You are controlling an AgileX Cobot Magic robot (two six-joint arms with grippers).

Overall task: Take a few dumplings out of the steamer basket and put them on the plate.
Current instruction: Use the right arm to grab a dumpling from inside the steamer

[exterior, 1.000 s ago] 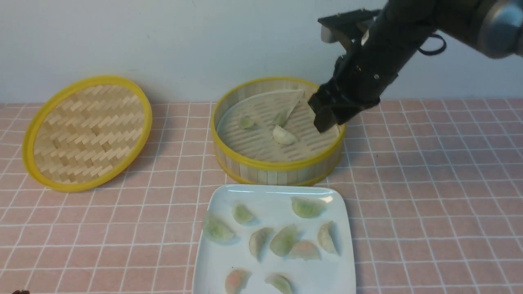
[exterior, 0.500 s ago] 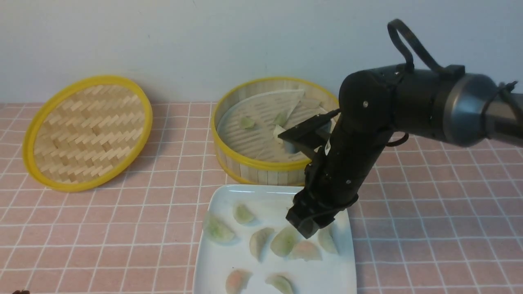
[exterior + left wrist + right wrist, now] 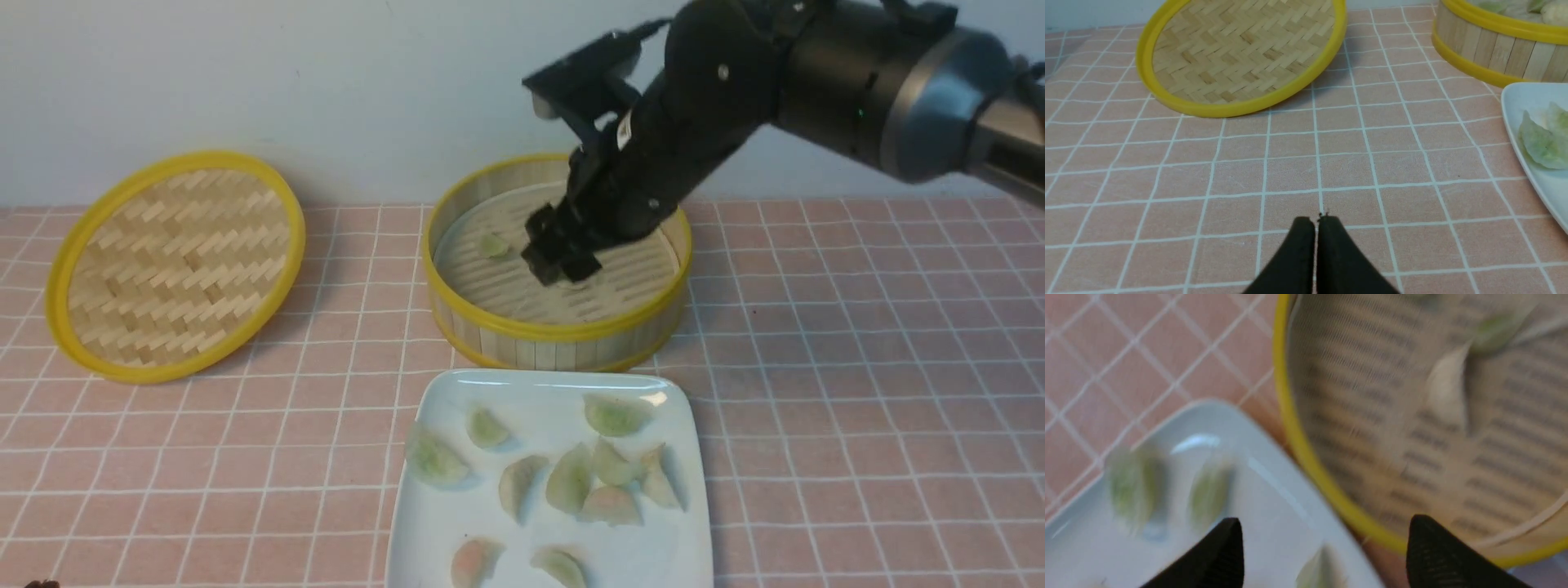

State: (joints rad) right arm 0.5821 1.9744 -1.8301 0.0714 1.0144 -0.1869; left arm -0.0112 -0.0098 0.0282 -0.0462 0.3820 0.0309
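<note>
R gripper (image 3: 562, 265) over steamer basket (image 3: 563, 331), jaws apart, seemingly empty; L gripper (image 3: 1316, 221) pinched closed.

Right jaws spread wide — arm (image 3: 718, 106) angled down; left jaws pressed together.

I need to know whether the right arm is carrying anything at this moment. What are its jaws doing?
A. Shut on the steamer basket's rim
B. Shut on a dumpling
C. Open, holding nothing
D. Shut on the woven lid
C: in the right wrist view the right gripper has its jaws wide apart, and the plate, a dumpling lying on it and the steamer basket show in the gap between them.
</note>
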